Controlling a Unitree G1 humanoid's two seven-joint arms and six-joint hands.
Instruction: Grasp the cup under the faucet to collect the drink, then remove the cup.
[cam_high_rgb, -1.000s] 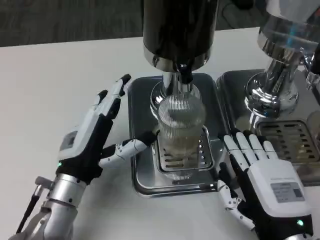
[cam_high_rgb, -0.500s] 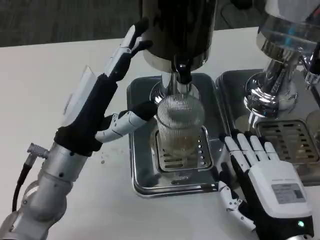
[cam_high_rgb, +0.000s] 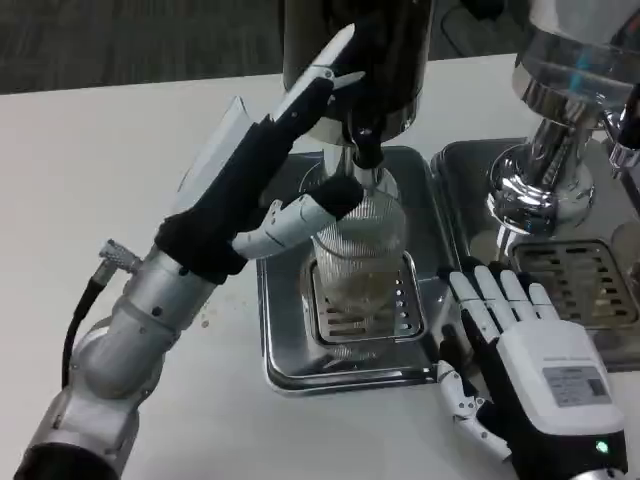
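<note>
Just right of left hand (cam_high_rgb: 262, 165): cup (cam_high_rgb: 356, 268) upright under faucet (cam_high_rgb: 366, 150) | thumb above rim, fingers spread, nothing grasped | right hand (cam_high_rgb: 528, 370) flat, empty, farther

Bright, even light fell from overhead, so the white counter (cam_high_rgb: 120, 150) looked flat and nearly washed out, with only soft, faint shadows under the left arm and beside the steel tray (cam_high_rgb: 290, 372). Hard white glare sat on the chrome fittings (cam_high_rgb: 535, 185) at the upper right and along the tray's rim, and the ribbed cup (cam_high_rgb: 365, 262) caught pale reflections that blurred its contents. The picture was slightly soft throughout, the raised left hand (cam_high_rgb: 270, 175) was a little smeared, and the dark floor along the top edge lost its detail.
</note>
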